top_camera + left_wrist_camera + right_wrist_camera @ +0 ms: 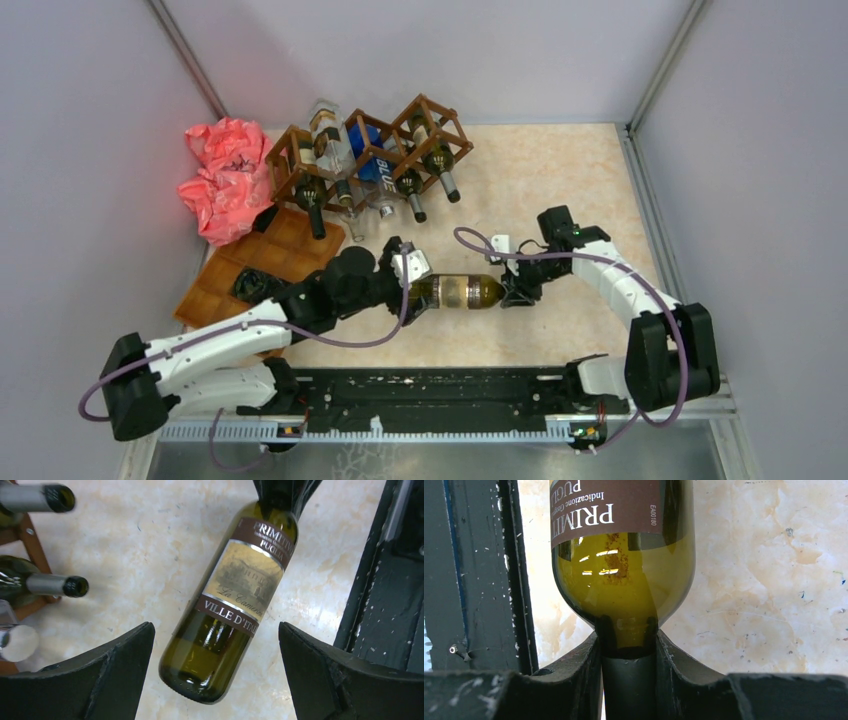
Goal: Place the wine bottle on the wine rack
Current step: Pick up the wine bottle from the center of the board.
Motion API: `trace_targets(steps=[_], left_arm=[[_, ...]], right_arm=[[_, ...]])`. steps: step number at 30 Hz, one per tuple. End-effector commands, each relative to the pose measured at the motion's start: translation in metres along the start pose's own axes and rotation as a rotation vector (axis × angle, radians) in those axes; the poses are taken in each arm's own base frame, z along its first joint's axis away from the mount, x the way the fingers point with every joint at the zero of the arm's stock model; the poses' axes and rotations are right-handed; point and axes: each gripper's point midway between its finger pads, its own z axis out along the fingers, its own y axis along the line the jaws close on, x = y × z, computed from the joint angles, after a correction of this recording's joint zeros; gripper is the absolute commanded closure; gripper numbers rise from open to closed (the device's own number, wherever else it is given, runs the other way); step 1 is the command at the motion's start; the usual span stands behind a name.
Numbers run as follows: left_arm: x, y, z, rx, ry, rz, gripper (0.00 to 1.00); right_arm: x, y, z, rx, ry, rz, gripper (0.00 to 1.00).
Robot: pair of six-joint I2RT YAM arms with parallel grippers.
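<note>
The wine bottle [462, 292], olive-green glass with a brown and cream label, lies level over the tabletop in front of the arms. My right gripper [515, 290] is shut on its neck; in the right wrist view the neck [628, 645] is pinched between both fingers and the bottle's shoulder [624, 580] is just beyond. My left gripper [412, 280] is open above the base end. In the left wrist view the bottle [235, 595] lies beyond the spread fingers [120, 670] without touching them. The dark wooden wine rack [432, 110] stands at the back left.
Several bottles fill the rack, necks pointing at the arms [55, 585]. A pink plastic bag [225, 180] lies left of the rack, and a flat brown compartment tray [255, 265] lies under my left arm. A black rail [440, 400] runs along the near edge. Grey walls enclose the table.
</note>
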Motion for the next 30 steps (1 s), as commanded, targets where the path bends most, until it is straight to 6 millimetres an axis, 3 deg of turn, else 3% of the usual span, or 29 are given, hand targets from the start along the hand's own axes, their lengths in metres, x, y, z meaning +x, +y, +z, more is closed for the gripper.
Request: trace_targets(steps=[1,9,17,25,30], left_arm=[[-0.041,0.008,-0.023,-0.045,-0.141,-0.051,0.01],[-0.086,0.038,-0.066,-0.073,-0.281,-0.159,0.01],[-0.109,0.08,-0.088,-0.135,-0.303,-0.225,0.01],[-0.138,0.082,-0.108,-0.146,-0.441,-0.273,0.01],[-0.163,0.074,-0.139,-0.132,-0.57,-0.297,0.01]], right_arm=[[-0.041,0.001,-0.013,0.002,-0.165,-0.08,1.0],[-0.045,0.002,-0.017,-0.002,-0.176,-0.077,1.0],[-0.054,0.005,-0.027,0.003,-0.171,-0.095,1.0],[-0.08,0.011,-0.054,0.026,-0.178,-0.136,1.0],[-0.104,0.01,-0.071,0.044,-0.206,-0.14,1.0]])
